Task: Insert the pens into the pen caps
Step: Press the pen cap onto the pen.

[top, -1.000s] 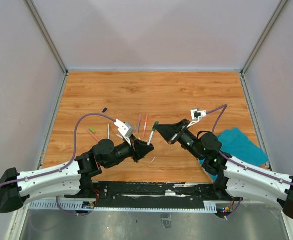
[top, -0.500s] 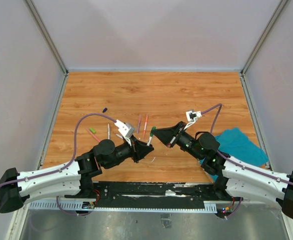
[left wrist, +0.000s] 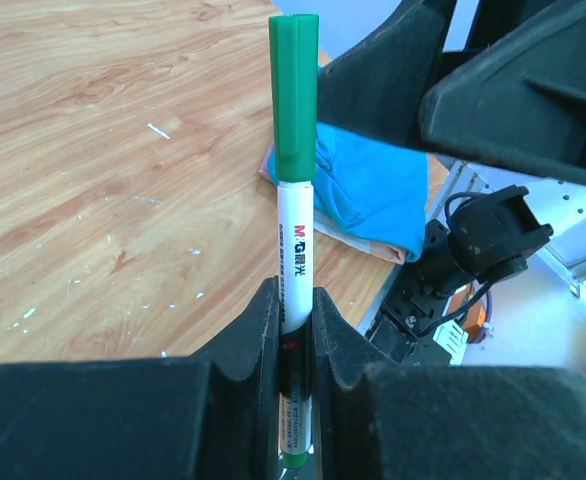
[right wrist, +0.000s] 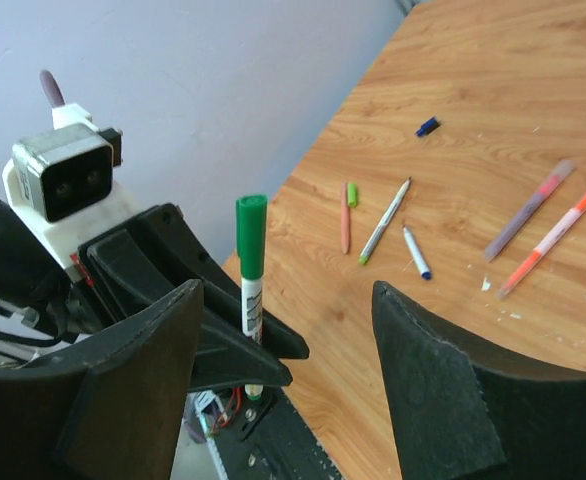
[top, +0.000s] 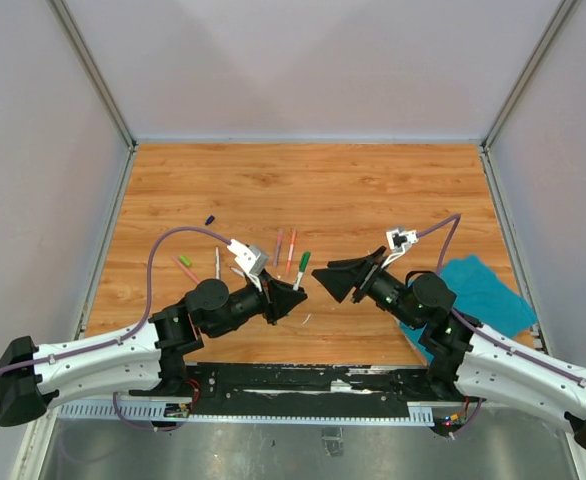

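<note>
Capping looks done on the green pen (left wrist: 293,240) — upright in the left pincer (left wrist: 295,330), cap (left wrist: 293,95) on. Right pincer (right wrist: 283,345) gapes empty beside it; next, set it on the tabletop (top: 373,190).

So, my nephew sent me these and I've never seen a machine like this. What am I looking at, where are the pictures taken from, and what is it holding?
These are two robot arms bolted at the near edge of a wooden table. One picture looks down from above; the other two come from small cameras on each wrist.

The left gripper is shut on a white pen with a green cap and holds it upright. The right gripper is open and empty, just beside that pen.

On the table lie several thin pens, among them a purple pen and an orange pen, plus a small dark blue cap. A crumpled teal cloth lies to the right.
</note>
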Controlling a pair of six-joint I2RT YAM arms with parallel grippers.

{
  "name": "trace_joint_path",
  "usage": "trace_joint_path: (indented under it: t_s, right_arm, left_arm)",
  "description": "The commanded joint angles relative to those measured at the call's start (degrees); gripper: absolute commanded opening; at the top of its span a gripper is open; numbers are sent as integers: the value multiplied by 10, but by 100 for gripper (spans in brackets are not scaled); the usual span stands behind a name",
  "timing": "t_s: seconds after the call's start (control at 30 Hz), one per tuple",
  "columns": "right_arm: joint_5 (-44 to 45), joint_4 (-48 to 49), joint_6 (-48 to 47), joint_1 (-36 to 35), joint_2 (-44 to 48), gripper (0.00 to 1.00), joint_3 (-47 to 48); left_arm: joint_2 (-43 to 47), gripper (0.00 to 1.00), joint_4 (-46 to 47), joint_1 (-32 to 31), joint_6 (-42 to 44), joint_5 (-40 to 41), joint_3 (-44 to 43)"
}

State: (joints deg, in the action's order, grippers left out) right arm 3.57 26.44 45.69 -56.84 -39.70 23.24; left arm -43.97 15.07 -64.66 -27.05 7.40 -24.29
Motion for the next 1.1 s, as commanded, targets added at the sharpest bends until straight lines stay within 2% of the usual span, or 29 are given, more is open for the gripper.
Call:
trace_joint_path:
  t_s: [0.0, 0.2, 0.57, 0.93, 1.07]
  right_arm:
    - [52, -78, -71, 2, 14, 68, 59]
    - [50, -175, -95, 3, -48, 68, 165]
    - [-59, -143, -74, 16, -133, 67, 219]
    - [-79, -115, -45, 20, -146, 34, 194]
    - [-79, -111, -45, 20, -148, 18, 180]
  left_arm:
    - [8, 0, 22, -4, 5, 10, -1]
    - [10, 1, 23, -4, 7, 3, 0]
    - [16, 1, 29, -4, 9, -11, 3]
    - [21, 0, 31, -4, 11, -13, 3]
    - [25, 1, 30, -4, 11, -12, -5]
